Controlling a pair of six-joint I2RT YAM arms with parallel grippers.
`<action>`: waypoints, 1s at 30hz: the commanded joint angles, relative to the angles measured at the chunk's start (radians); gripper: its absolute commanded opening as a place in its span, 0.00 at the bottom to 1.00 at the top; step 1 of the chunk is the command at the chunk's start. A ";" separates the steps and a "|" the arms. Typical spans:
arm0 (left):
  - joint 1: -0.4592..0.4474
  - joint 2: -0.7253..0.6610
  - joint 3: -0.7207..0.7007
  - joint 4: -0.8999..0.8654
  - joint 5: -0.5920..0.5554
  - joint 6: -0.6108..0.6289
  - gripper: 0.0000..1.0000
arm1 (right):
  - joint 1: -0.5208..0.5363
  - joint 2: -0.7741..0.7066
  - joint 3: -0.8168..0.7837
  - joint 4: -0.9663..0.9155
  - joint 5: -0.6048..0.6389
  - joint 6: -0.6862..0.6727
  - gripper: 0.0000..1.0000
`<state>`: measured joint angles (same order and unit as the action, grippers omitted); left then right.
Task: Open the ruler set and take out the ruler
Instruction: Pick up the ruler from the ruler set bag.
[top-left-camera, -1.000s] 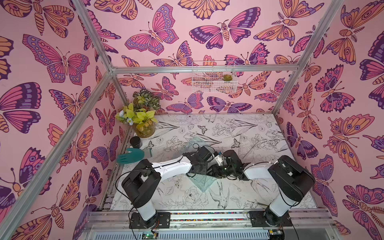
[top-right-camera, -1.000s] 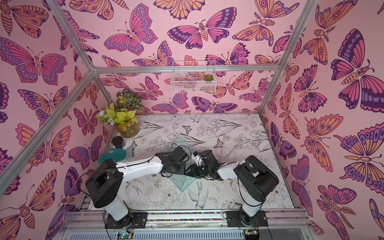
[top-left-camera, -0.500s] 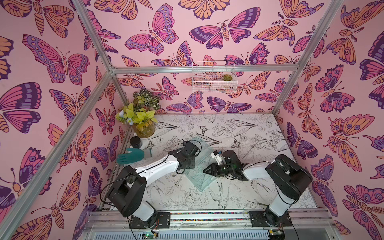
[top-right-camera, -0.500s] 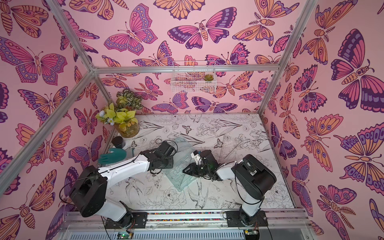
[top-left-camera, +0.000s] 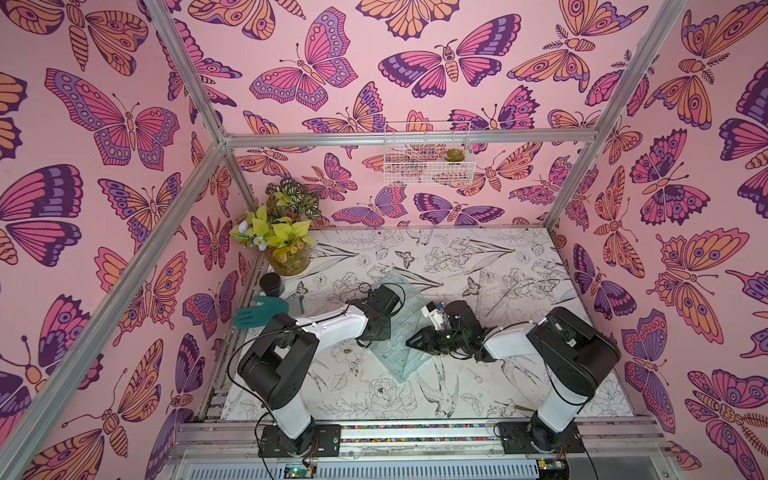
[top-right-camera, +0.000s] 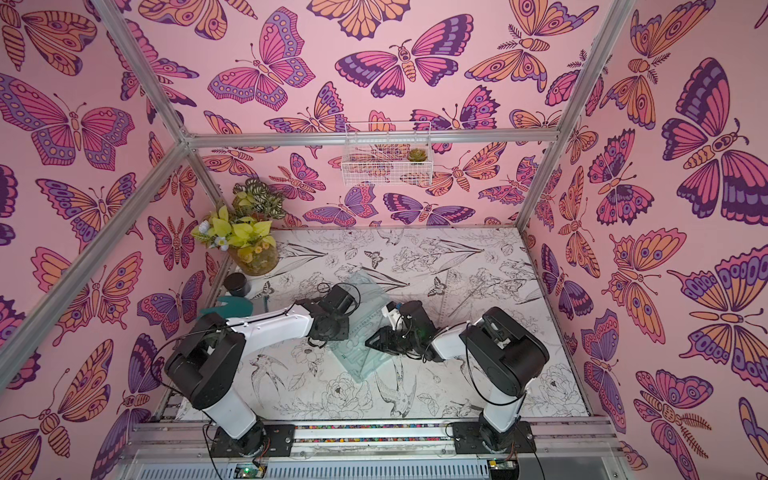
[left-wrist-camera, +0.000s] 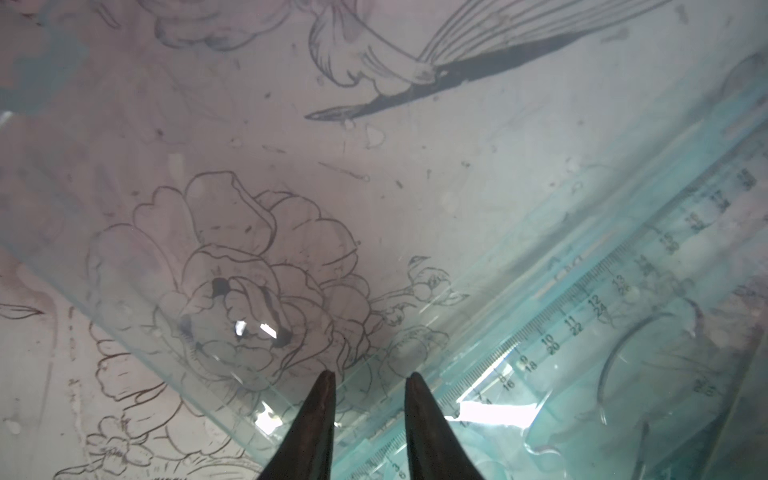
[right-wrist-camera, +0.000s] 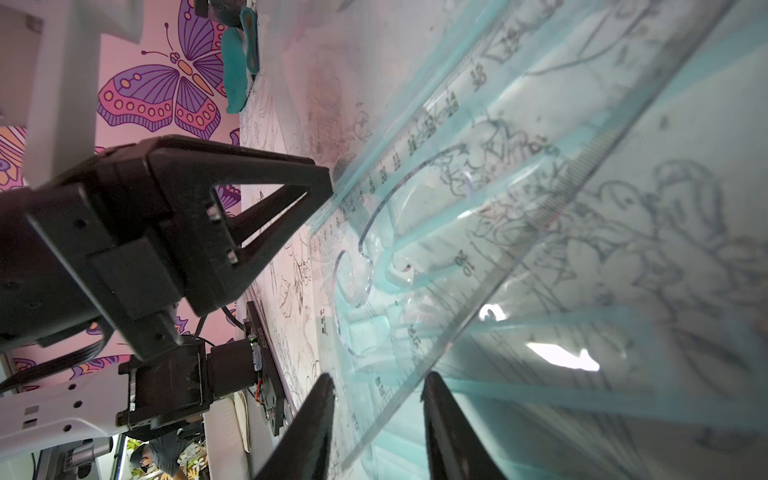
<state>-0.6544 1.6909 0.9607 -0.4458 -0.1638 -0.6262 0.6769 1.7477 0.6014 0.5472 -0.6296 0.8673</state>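
Note:
The ruler set lies open at mid-table, a translucent aqua case with its far half tilted up. Inside lies the ruler with printed numbers, beside a protractor arc. My left gripper is at the case's left edge; its fingers touch that edge. Its jaws stand apart, with the lid's rim and the ruler's end between them. My right gripper reaches in from the right, its jaws part open over the case's plastic.
A teal glove and a black jar lie at the left edge. A vase of flowers fills the back left corner. A wire basket hangs on the back wall. A faint clear ruled piece lies behind the right wrist.
The left gripper moved a little left to the case's left edge with its jaws narrower. The right gripper stayed on the case.

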 joint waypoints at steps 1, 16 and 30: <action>0.009 0.034 -0.014 -0.019 0.004 0.002 0.29 | 0.006 0.016 0.023 0.021 -0.008 0.003 0.38; 0.015 0.064 -0.046 0.033 0.094 -0.030 0.21 | 0.060 0.046 0.050 0.108 -0.030 0.070 0.38; 0.014 0.045 -0.077 0.052 0.100 -0.032 0.20 | 0.115 0.103 0.067 0.151 0.077 0.155 0.35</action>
<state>-0.6418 1.7035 0.9352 -0.3321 -0.0929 -0.6552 0.7795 1.8278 0.6437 0.6930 -0.5911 0.9974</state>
